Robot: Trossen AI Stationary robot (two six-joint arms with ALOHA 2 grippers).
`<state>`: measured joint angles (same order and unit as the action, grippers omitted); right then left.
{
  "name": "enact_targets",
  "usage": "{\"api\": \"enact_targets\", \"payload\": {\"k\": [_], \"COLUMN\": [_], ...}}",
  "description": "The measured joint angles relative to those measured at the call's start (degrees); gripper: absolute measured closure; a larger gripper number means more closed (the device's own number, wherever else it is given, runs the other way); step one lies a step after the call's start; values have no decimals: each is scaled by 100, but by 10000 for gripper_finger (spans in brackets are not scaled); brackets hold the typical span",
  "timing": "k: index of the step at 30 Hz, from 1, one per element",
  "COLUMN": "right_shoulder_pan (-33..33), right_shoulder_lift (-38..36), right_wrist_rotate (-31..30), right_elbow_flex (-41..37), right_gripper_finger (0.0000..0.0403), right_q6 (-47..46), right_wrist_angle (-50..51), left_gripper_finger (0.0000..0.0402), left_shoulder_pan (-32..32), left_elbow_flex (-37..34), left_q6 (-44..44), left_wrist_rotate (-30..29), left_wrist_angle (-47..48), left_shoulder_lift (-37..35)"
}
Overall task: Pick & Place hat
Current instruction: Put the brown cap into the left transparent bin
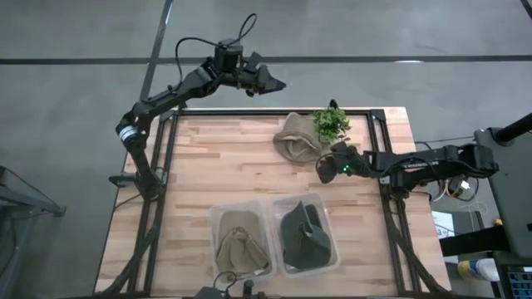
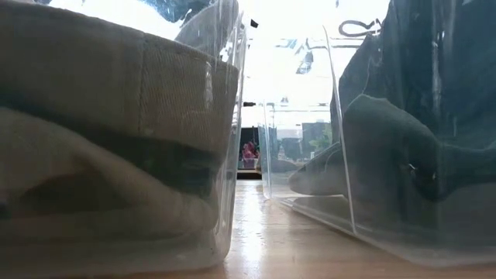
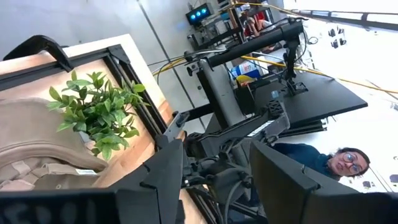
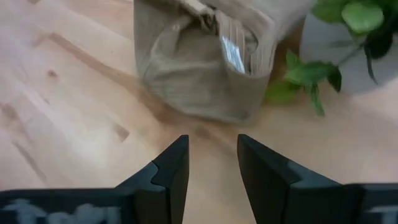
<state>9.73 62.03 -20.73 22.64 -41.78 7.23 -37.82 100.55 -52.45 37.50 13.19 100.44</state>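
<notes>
Just ahead of the right gripper [image 4: 211, 158], whose jaws sit narrowly parted and empty, the tan hat [image 4: 205, 59] lies crumpled beside the plant [image 4: 339, 43], so a sloppy reach could snag leaves.

A small green plant [image 1: 332, 123] and 2 clear bins [image 1: 241, 241] on the table [image 1: 208, 166]

High view straight down; low view pressed against bins [image 2: 225, 155]; both wrist views share plant [image 4: 348, 37].
</notes>
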Motion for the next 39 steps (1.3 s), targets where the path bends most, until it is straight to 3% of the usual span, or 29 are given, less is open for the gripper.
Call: {"api": "enact_targets", "payload": {"k": [12,19,25,31,39], "right_shoulder_pan": [158,424,519,541,188], "right_shoulder_lift": [1253,1901,2080,2074,1781], "right_wrist_rotate": [-328,-345,-305,249,537], "right_elbow_flex": [-219,105,384,629,821], "right_gripper_finger": [273,271,289,383,395], "right_q6": [1029,1104,1127,994,926], "right_wrist_angle": [-1786,-1829,-1613,-974,348], "left_gripper_finger": [223,223,223,223,223], "left_shoulder_pan": [-2,-3,-4,-22,-33], "left_elbow_flex": [0,0,2,2,2], "left_q6": [-70,-138,-153,-157,-157], "left_wrist_rotate": [109,111,110,109,228], "left_wrist_angle": [11,13,11,11,11], "left_shoulder_lift": [-23,-25,-25,-25,-25]}}
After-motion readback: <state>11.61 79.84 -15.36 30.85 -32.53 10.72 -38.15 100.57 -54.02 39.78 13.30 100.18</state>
